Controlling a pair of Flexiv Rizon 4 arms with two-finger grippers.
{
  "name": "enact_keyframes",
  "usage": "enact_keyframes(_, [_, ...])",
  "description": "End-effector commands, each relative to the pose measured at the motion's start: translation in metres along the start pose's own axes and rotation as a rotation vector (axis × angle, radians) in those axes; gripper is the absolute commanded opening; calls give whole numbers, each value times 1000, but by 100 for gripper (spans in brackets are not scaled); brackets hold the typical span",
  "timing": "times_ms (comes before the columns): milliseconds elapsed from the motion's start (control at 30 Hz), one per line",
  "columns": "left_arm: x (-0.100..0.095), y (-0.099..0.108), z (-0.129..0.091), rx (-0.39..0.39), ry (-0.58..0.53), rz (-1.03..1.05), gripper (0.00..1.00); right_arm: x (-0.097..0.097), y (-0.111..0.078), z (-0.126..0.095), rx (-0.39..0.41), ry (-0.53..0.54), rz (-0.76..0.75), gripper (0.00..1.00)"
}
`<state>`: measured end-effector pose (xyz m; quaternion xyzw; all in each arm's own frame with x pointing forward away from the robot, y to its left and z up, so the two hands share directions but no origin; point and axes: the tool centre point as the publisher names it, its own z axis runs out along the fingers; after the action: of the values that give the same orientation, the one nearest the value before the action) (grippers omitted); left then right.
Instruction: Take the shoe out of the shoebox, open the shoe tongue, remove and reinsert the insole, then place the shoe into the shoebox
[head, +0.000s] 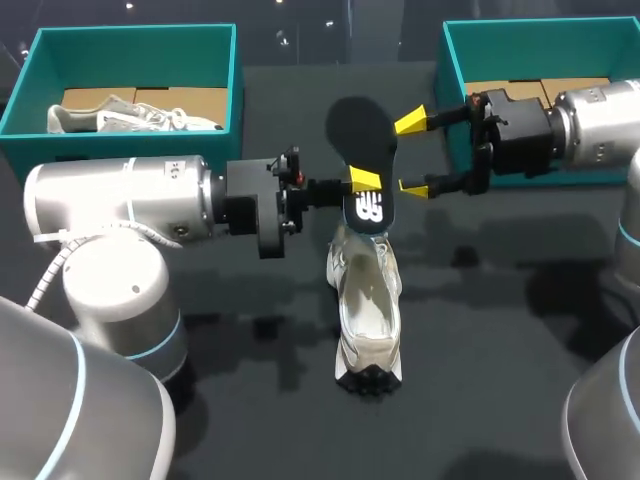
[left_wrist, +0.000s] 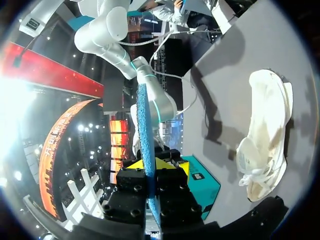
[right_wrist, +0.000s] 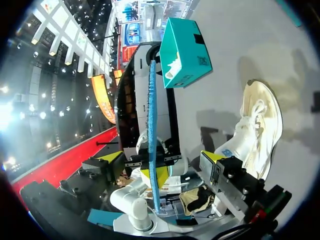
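Well, my left gripper (head: 362, 182) is clamped on the insole (head: 362, 130), one yellow pad on each flat face low down near the logo end, so the long free part stands up above my fingers, clear of the table (head: 500, 330). My right gripper (head: 412, 155) stands wide, a finger on either side of that free part, neither one touching it as far as I can see

I judge the insole to be light, thin foam, floppy along its length and a little slick on the printed face. It should be pinched across the flat faces, not by the edges, and a second hold nearer the free end would stop it folding when it goes back in

The shoe (head: 367, 300) lies on the table just below the insole, between my two arms, its pale upper soft-looking and its sole likely stiffer. I cannot tell how far the tongue is pulled open. It will probably slide or tip if the insole is pushed in with nothing steadying it

The left shoebox (head: 130, 35) at the far left corner holds another shoe (head: 130, 118); the right shoebox (head: 540, 28) sits behind my right wrist. Both are well apart from the shoe. What crowds the work is my own two grippers, close together above it
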<state>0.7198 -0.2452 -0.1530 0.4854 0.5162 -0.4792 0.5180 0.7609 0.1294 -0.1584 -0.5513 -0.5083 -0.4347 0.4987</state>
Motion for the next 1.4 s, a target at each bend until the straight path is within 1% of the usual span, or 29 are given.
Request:
enact_keyframes(33, [2,1,8,-3,4,10,0,-2,-1,8,-12,18,-10,100])
enact_keyframes(67, [3,1,8,-4,7,9,0,-2,-2,8,-13,20,-13,98])
enact_keyframes(100, [3,2,9,-6,13,15,0,-2,-2,9,-14,20,-14,93])
enact_keyframes(200, [4,3,9,-8,17,15,0,-2,-4,10,-16,23,-19,74])
enact_keyframes(233, [4,3,10,-9,18,15,0,-2,-4,11,-17,24,-20,70])
enact_keyframes(267, [5,3,9,-9,25,21,0,-2,-5,11,-18,25,-20,69])
enact_keyframes(300, [5,3,9,-9,27,23,0,-2,-5,11,-20,27,-21,60])
enact_keyframes(333, [6,3,9,-9,28,23,0,-2,-6,12,-20,29,-21,55])
enact_keyframes(367, [7,3,9,-12,39,34,0,-2,-6,12,-21,29,-21,51])
enact_keyframes(567, [11,2,10,-13,54,42,0,-2,-7,14,-22,33,-20,49])
enact_keyframes(967, [13,0,13,-11,63,38,0,-2,-7,23,-4,29,-34,47])
enact_keyframes(1400, [14,-2,14,-21,63,46,0,-2,-7,29,-10,41,-77,34])
